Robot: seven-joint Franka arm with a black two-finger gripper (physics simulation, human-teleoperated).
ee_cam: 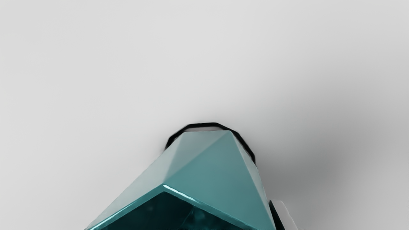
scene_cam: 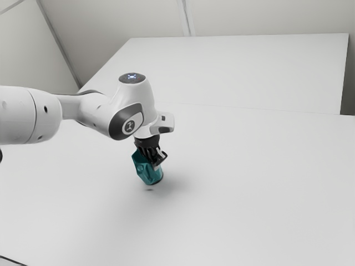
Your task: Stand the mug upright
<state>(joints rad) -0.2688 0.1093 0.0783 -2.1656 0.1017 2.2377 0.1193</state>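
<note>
While gripping mug (scene_cam: 148,170): is hanging tilted just over table (scene_cam: 238,194), mouth rim (ee_cam: 180,194) leaning toward exterior view's upper left, base (scene_cam: 157,180) pointing down toward its lower right.
Gripper (scene_cam: 156,164): is grasping the mug, judging by the tilt and no visible support from below; is laying one finger (ee_cam: 283,214) beside the outer wall, with the opposite contact hidden.
Shadow (scene_cam: 148,190): is sitting apart from the base, hinting at a small gap over the table.
Black ring (ee_cam: 203,124): is edging the base in wrist view, lying farther from the gripper than the mouth rim.
Step, judged: is calling for levelling the base, then landing it; not yet standing upright.
Turning well: is needing a slow wrist roll, bringing the mouth rim level and the base flat, with even squeeze so as not to twist the mug in the grip.
Lowering well: is needing a straight, gentle descent until the whole base is touching, not just one edge.
Faceted walls: are probably offering uneven contact, risking slip or pivot if rushing.
Letting go: is needing to wait for flat contact, then easing apart evenly and rising straight, so as not to drag or tip the mug.
</note>
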